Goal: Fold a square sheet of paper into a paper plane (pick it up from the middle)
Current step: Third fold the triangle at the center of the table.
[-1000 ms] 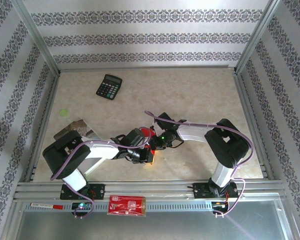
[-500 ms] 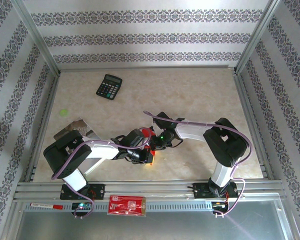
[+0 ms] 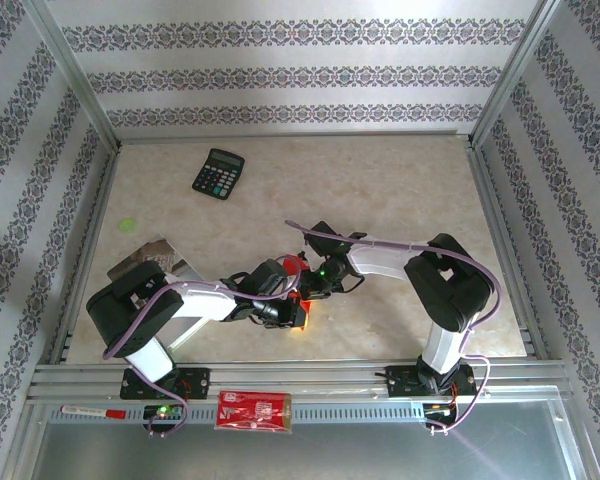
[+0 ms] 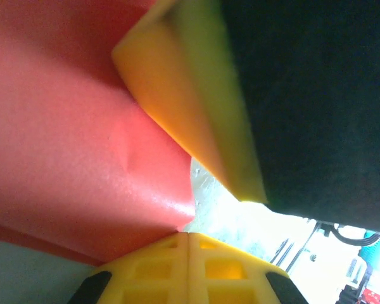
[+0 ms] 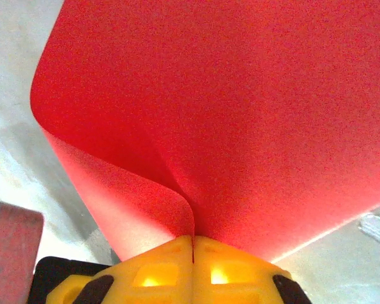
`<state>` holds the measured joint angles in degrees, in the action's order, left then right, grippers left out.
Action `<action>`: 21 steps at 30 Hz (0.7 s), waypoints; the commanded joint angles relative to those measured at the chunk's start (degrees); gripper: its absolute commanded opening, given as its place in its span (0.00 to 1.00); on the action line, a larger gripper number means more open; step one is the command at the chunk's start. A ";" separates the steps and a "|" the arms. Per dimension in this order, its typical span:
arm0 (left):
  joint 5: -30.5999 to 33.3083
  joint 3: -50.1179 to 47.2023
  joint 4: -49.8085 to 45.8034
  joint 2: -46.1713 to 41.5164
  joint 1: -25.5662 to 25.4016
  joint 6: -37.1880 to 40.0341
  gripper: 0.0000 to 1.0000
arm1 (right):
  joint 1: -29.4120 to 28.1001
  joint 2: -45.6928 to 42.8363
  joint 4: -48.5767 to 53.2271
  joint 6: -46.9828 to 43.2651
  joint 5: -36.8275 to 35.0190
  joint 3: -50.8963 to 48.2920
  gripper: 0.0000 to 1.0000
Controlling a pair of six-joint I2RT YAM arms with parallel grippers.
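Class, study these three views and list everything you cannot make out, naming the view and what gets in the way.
Top view: the red sheet is mostly covered by both wrists, so its folds cannot be judged.
Right wrist view: the sheet runs off the top and right edges beyond the right claw.
Left wrist view: a blurred yellow-and-black block hides much of the scene beyond the left claw.

Calculator (image 3: 218,173) far-left on table (image 3: 400,190), square sheet of paper (image 3: 296,265) mid-table, packet (image 3: 253,410) on rail (image 3: 380,412)
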<state>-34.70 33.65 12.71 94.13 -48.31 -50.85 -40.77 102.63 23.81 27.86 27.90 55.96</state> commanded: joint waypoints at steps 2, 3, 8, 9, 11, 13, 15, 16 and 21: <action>0.24 -1.39 0.41 0.46 -0.21 0.60 0.00 | -1.32 1.75 -0.43 -1.75 1.60 1.55 0.00; 0.05 -1.53 0.79 0.45 -0.12 0.44 0.00 | -1.29 2.28 -0.35 -1.78 1.31 1.48 0.00; -0.11 -2.19 2.32 -1.49 0.78 -0.46 0.00 | -1.41 3.65 -0.05 -2.36 -0.02 0.34 0.00; -0.11 -2.46 2.73 -2.30 1.07 -0.63 0.01 | -1.43 3.80 0.08 -2.72 -0.26 0.22 0.00; 0.04 -2.83 2.85 -3.82 1.76 -0.83 0.05 | -1.44 4.15 0.50 -3.26 -0.60 -0.10 0.00; 0.06 -3.21 2.76 -5.65 2.55 -1.05 0.09 | -1.42 4.25 0.76 -3.69 -0.99 -0.27 0.00; 0.16 -3.58 2.65 -7.55 3.27 -1.27 0.12 | -1.34 4.27 1.05 -3.94 -1.31 -0.42 0.00; 0.14 -3.74 2.43 -8.76 3.77 -1.42 0.13 | -1.40 4.33 1.13 -4.06 -1.51 -0.57 0.00; 1.29 -4.62 -0.27 -14.38 6.27 -1.32 0.15 | -1.44 4.48 1.24 -4.21 -1.58 -0.70 0.00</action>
<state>-34.50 29.67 14.09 82.37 -43.38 -51.70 -41.15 103.92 23.07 25.06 29.12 56.53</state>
